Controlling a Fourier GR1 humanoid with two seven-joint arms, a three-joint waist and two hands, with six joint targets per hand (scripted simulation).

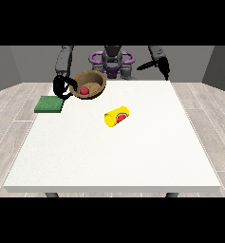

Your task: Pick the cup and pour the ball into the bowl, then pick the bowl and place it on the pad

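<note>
The bowl is off the worktop, tilted with its mouth towards the camera, and the red ball sits inside it. The hand at the view's left holds the bowl by its left rim, its fingers curled round the edge. The pour looks done, and the carry to the pad is the step in hand.

What the coming move turns on is the line from bowl to green pad. The pad lies flat at the worktop's left edge, to the left of the bowl in the view and a little nearer the camera, just beside the holding hand. So the path runs leftward and down, short, and this hand is by far the nearer one to do it. The bowl's tilt matters too: it needs levelling before it goes down, or the ball may roll out over the low side of the rim.

The yellow cup lies on its side near the middle of the worktop, its long axis slanting up to the right in the view, well apart from both bowl and pad and clear of the path.

The hand at the view's right hangs raised above the far right corner, fingers straight and holding nothing, well away from everything.
</note>
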